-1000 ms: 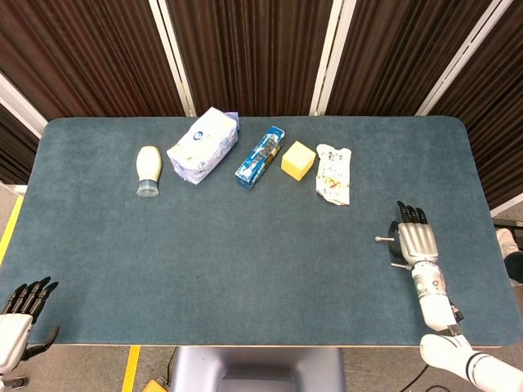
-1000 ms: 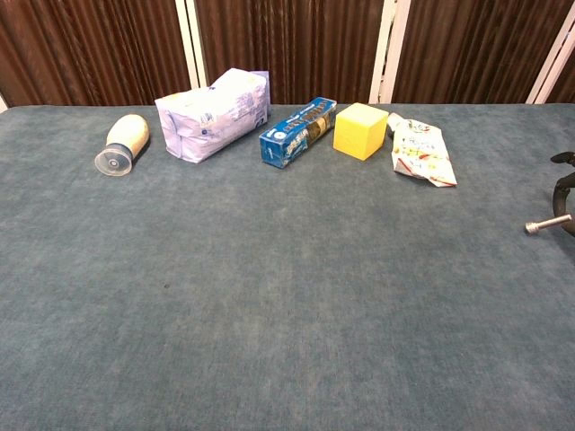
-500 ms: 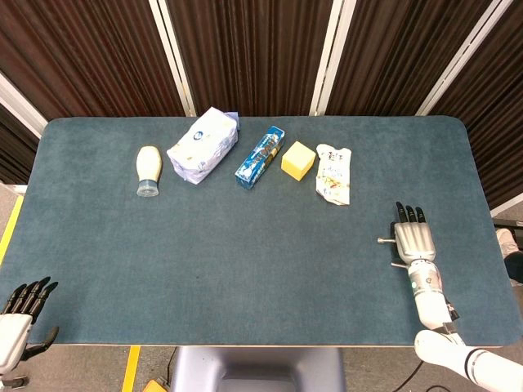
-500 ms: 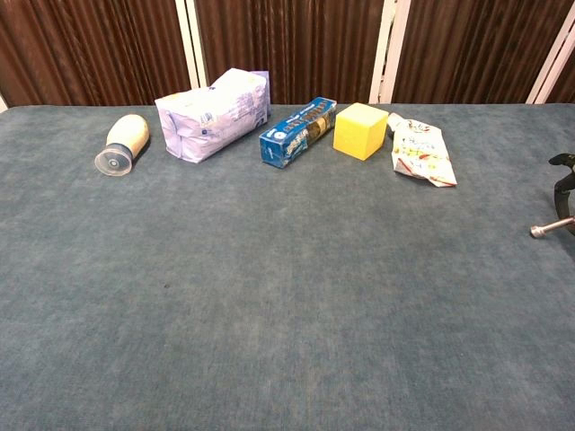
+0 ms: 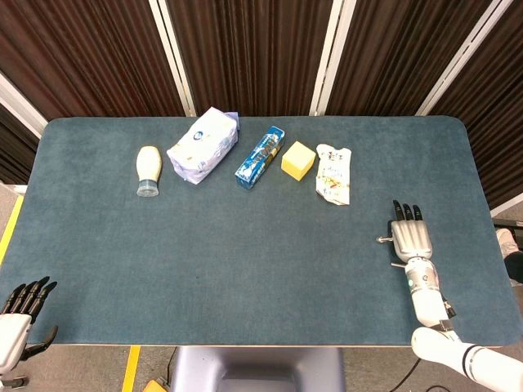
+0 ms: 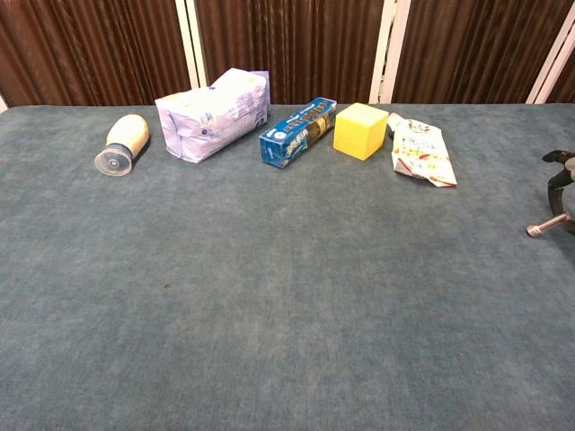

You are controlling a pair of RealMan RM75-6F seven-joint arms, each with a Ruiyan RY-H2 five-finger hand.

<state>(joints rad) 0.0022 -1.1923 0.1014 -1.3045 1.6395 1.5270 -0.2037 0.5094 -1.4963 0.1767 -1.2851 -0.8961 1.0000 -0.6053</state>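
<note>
Resting flat over the blue surface (image 5: 245,269), the right robot hand (image 5: 411,239) held nothing, its fingers straight and a little apart.

It pointed at the white snack bag (image 5: 334,172), the nearest thing, but was well apart from it. Beside the bag stood a yellow block (image 5: 298,160), a blue box (image 5: 260,156), a white-and-purple pack (image 5: 203,144) and a cream bottle (image 5: 148,170). Their writing was too small to read. The left robot hand (image 5: 20,306) hung off the near edge, empty, fingers apart.

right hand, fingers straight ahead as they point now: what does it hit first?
Likely nothing. The right hand points toward the table's far edge; the white snack bag lies left of that line, though height above the table is unclear.
</note>
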